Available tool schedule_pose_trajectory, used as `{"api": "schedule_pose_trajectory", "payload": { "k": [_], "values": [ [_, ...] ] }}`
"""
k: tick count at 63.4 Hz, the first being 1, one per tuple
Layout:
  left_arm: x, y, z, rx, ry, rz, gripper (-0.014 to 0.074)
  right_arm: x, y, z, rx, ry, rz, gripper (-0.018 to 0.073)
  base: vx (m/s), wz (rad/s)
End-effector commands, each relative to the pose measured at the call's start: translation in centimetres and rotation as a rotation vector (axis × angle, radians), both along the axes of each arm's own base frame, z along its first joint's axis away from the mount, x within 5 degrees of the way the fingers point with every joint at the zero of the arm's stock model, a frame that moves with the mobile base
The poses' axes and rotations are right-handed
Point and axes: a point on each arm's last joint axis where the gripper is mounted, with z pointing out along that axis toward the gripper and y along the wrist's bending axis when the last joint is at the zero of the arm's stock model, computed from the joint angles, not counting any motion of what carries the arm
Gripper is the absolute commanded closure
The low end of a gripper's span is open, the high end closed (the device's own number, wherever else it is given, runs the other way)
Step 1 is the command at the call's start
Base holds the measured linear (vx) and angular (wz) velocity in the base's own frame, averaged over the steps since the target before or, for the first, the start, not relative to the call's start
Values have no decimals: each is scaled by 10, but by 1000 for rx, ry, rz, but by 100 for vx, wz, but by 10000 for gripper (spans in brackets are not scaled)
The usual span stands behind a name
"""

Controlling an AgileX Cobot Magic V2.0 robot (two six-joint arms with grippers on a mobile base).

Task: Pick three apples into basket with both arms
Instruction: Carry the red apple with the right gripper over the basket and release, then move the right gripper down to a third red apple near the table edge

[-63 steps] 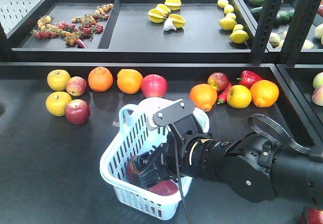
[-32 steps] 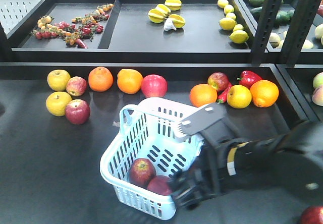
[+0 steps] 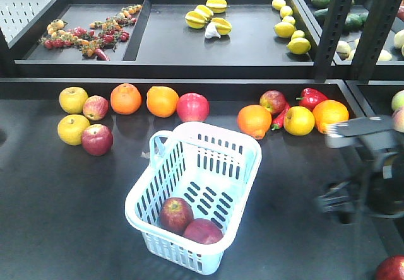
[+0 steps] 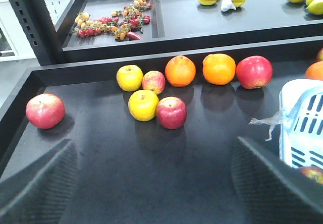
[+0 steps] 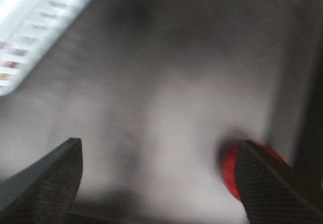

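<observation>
Apples: you have two in the basket (image 3: 249,151), at its near end, so one is left. A dark red apple (image 3: 96,139) waits on the bench (image 3: 57,198) right of the basket. Both sets of jaws stand open and empty.

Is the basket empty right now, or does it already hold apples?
Not empty: the basket holds two dark red apples at its near end. No third apple is visible inside.
</observation>
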Motion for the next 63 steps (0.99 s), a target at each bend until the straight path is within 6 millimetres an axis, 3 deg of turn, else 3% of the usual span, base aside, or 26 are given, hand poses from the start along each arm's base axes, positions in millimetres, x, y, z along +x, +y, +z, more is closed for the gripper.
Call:
{"api": "schedule_pose_trajectory", "payload": {
  "k": [1, 9, 18, 45, 63],
  "values": [
    [1, -1, 13, -9, -81, -13, 7, -1, -22, 7, -26, -30, -46, -22, 0, 0],
    [1, -1, 13, -9, -81, -13, 7, -12, -48, -14, -34, 48, -155, -22, 0, 0],
    [1, -1, 13, -9, -81, -13, 7, -25, -62, -35, -24, 99, -235, -22, 0, 0],
    [1, -1, 13, -9, -81, -13, 7, -31, -89, -37, -17, 103, -391, -22, 0, 0],
    [1, -1, 13, -9, -81, -13, 7, -31, -91, -43, -18, 101, -394, -22, 0, 0]
  ]
}}
